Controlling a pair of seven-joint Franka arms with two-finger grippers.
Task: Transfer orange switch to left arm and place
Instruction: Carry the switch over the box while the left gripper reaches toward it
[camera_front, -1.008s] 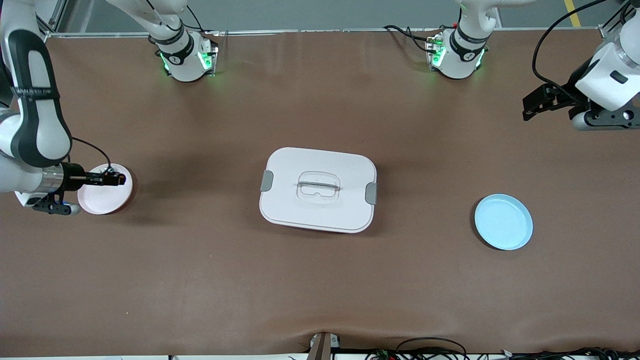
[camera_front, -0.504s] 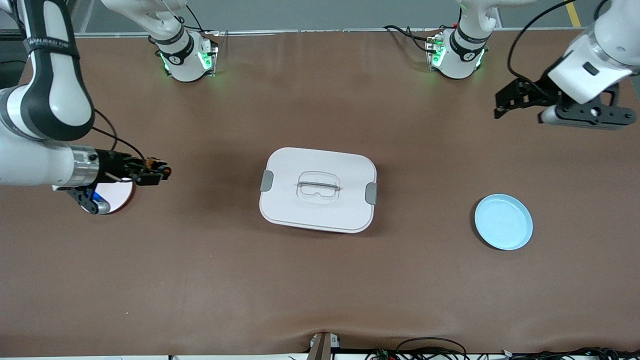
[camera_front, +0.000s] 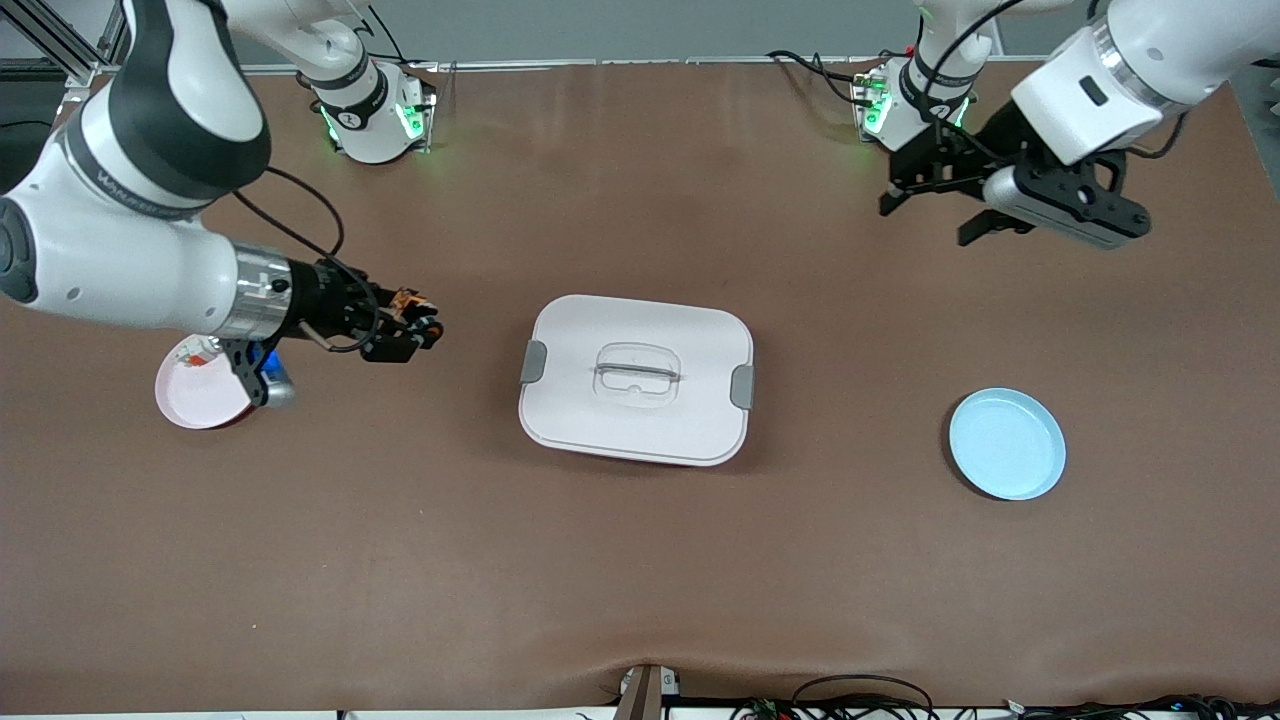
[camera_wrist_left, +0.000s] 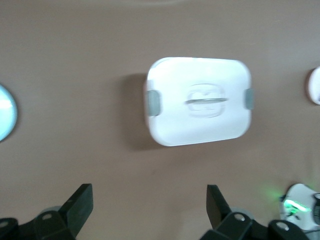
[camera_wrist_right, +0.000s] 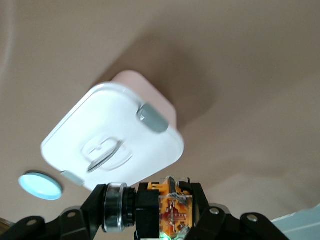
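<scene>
- The right pincer (camera_front: 415, 325) is closed around the tiny black-and-orange cylindrical switch (camera_front: 408, 301); it hangs over bare brown surface (camera_front: 400, 520), between the pink round plate (camera_front: 195, 400) and the large white rounded plastic box (camera_front: 636, 378)
- The left pincer (camera_front: 925, 205) hovers with its fingers spread wide, over the surface near the left arm's base; the pale blue round plate (camera_front: 1007, 444) lies nearer the front camera

Orange switch (camera_front: 408, 300) clamped in right claw (camera_front: 418, 330), beside white box (camera_front: 636, 378).
</scene>
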